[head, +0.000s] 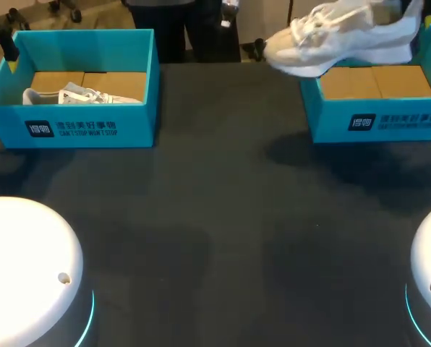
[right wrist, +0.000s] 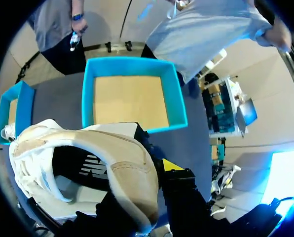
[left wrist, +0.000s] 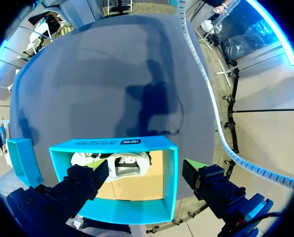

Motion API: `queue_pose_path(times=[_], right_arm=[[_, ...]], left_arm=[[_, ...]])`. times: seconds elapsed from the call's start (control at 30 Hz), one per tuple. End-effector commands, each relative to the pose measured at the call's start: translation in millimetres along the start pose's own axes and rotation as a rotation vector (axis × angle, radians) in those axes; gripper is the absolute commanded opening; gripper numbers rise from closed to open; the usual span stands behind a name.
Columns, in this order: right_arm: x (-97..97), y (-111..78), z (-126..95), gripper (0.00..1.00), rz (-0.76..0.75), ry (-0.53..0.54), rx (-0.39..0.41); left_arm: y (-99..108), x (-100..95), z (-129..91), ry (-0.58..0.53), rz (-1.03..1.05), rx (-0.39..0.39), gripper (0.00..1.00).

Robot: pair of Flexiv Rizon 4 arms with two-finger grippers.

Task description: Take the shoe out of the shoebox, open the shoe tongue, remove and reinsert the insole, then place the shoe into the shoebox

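A white and beige shoe [head: 346, 36] hangs in the air over the far left corner of the right blue shoebox [head: 378, 119]. My right gripper [right wrist: 149, 165] is shut on the shoe's [right wrist: 83, 153] heel collar, one finger inside and one yellow-tipped finger [right wrist: 171, 165] outside. The right shoebox [right wrist: 132, 66] lies ahead of it, holding only its cardboard floor. My left gripper [left wrist: 144, 180] stands open above the left blue shoebox [left wrist: 112, 145], nothing between its fingers. A second white shoe [left wrist: 120, 163] lies inside that box [head: 78, 126].
The two shoeboxes stand at the far left and far right of the dark table [head: 223, 217]. My arms' white bases [head: 27, 267] sit at the near corners.
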State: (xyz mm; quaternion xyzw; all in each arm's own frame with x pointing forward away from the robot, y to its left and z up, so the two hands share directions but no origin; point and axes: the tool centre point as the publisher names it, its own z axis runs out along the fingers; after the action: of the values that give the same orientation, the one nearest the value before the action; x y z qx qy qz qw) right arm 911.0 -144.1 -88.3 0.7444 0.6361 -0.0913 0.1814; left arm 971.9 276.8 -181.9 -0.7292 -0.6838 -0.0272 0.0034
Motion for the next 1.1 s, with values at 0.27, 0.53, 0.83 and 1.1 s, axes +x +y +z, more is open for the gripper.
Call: queue_pose_path(times=[0.27, 0.53, 0.83, 1.1], right_arm=[[42.5, -77.4, -12, 0.0, 0.02, 0.018, -0.083], [42.5, -77.4, -12, 0.0, 0.02, 0.018, -0.083], [51.7, -84.9, -6, 0.0, 0.009, -0.01, -0.096], [104.1, -160.1, 33, 0.0, -0.018, 0.005, -0.068]], left_arm=[[0, 0.1, -1, 0.003, 0.001, 0.0, 1.0], [0, 0.1, -1, 0.003, 0.001, 0.0, 1.0], [0, 0.1, -1, 0.003, 0.001, 0.0, 1.0], [0, 0.1, -1, 0.003, 0.001, 0.0, 1.0]])
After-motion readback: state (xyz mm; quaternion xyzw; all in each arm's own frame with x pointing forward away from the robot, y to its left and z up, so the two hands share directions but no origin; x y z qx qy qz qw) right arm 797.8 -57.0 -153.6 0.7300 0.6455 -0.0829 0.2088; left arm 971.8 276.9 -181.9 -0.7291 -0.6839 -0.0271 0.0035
